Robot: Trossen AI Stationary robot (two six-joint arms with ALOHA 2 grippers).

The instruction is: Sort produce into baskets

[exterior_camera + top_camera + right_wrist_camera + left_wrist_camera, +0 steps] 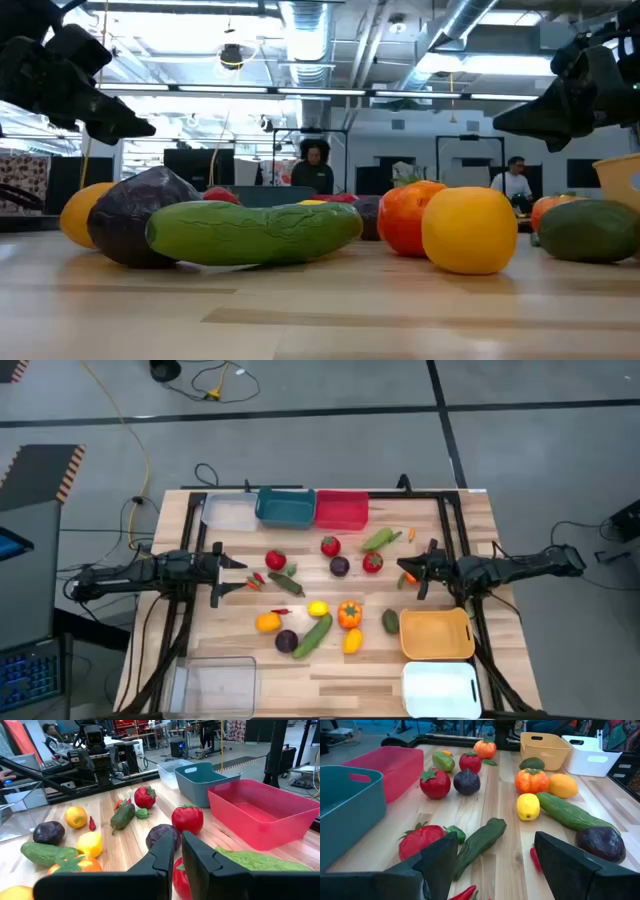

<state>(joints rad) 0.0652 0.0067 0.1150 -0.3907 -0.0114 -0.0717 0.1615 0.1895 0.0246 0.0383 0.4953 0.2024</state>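
Note:
The produce lies loose on the wooden table's middle: red tomatoes [275,560], a purple ball [340,567], a dark green pepper [480,842], a lemon [318,609], a cucumber [312,633] and others. Grey [230,512], teal [285,507] and red [342,510] baskets stand at the far edge. My left gripper [240,575] hovers open at the produce's left side, level, with the dark green pepper ahead of its fingers [440,862]. My right gripper [402,572] hovers shut at the right side, with a red tomato [181,875] ahead of its fingers.
An orange-yellow basket [436,633] and a white one [440,685] stand at the near right, a clear one [215,685] at the near left. Black frame rails [190,530] run along the table's left and right sides. People sit in the room beyond.

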